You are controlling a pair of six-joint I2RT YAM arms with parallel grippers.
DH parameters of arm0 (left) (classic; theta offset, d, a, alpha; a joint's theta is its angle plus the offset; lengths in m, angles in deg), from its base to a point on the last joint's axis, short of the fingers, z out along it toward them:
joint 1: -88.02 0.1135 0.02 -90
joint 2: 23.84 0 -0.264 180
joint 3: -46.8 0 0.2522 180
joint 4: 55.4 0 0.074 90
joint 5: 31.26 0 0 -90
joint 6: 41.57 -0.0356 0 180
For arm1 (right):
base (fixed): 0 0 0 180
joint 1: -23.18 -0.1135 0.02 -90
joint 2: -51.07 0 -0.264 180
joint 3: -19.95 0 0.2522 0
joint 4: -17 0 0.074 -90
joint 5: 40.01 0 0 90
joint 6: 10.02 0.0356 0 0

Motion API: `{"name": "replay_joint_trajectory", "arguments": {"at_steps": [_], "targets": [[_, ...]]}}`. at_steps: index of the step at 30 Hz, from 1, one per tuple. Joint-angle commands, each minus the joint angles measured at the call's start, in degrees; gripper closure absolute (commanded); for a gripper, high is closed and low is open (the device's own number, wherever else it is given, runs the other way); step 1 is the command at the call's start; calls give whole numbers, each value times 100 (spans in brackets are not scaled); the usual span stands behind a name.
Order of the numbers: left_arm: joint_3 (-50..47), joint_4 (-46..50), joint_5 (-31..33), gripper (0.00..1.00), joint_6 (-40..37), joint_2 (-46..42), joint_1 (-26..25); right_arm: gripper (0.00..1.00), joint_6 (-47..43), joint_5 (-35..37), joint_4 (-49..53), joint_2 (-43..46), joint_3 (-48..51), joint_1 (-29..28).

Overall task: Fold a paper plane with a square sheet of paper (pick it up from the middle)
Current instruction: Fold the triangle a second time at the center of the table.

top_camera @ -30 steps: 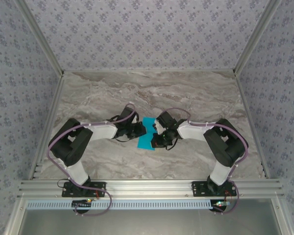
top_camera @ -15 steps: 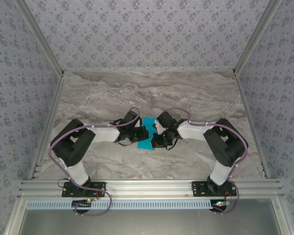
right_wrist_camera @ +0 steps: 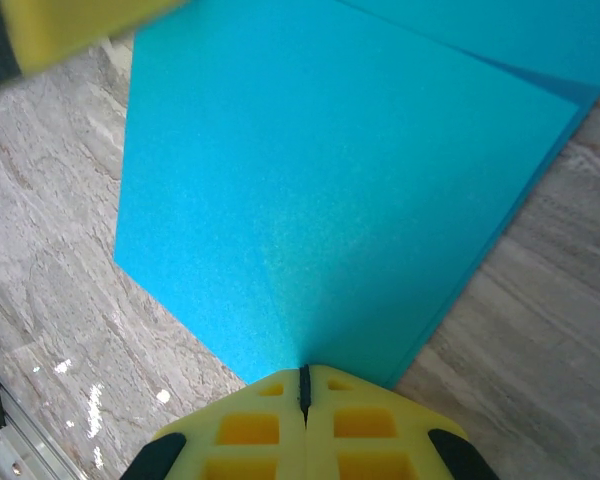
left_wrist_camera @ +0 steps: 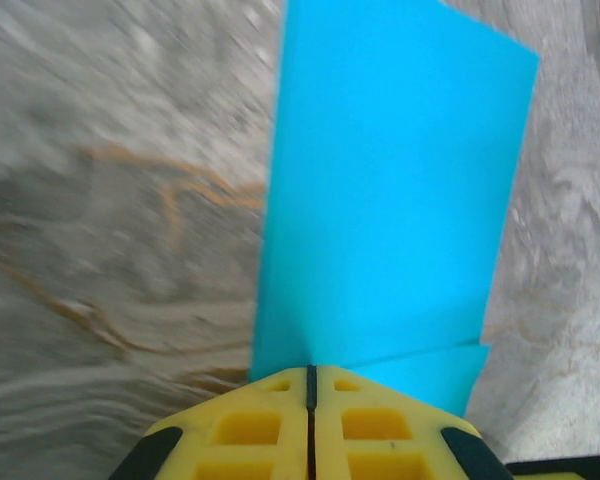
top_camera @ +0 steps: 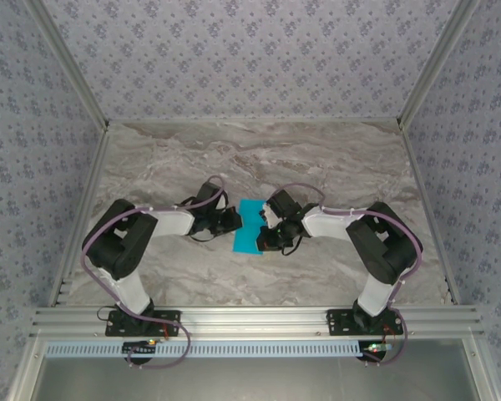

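Top view, left to right. The left arm reaches in from the near left corner of the marble worktop towards its middle. The left fingers are pressed together, and their tips press on the cyan sheet of paper near its left edge, sliding over it.

The sheet sits near the middle of the worktop, a little towards the near edge, directly between the two sets of fingers. It is already folded. In the left wrist view a second layer is seen stepping out beneath the upper one at the lower right, and in the right wrist view an offset edge is seen along the far side. Whether the sheet rests on the worktop or is held just clear of it cannot be told.

The right fingers are likewise pressed together on the opposite edge, where a faint buckle is seen running out from their tips.

The two hands are judged to serve one purpose. With both edges held, the thin paper is kept taut and aligned, so the next crease can be set without the layers slipping.
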Motion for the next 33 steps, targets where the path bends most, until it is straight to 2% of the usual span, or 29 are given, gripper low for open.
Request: {"name": "replay_joint_trajectory", "arguments": {"at_steps": [1,7,12,16,20,26,33], "targets": [[61,313,665,92,-374,33,333,100,-91,513,837,-296,330,4],[117,422,338,91,-483,-685,255,100,-82,452,852,-259,286,4],[35,327,289,91,-425,-1006,-254,100,-73,414,862,-254,243,-11],[8,168,311,92,-272,-732,-516,100,-73,409,848,-258,226,-11],[98,78,313,93,-186,-308,-558,100,-112,375,874,-201,221,-11],[91,57,867,96,-194,70,-574,100,-259,152,793,63,138,-12],[-232,-11,923,99,-80,58,-579,100,-311,-55,601,380,-263,-26]]}}
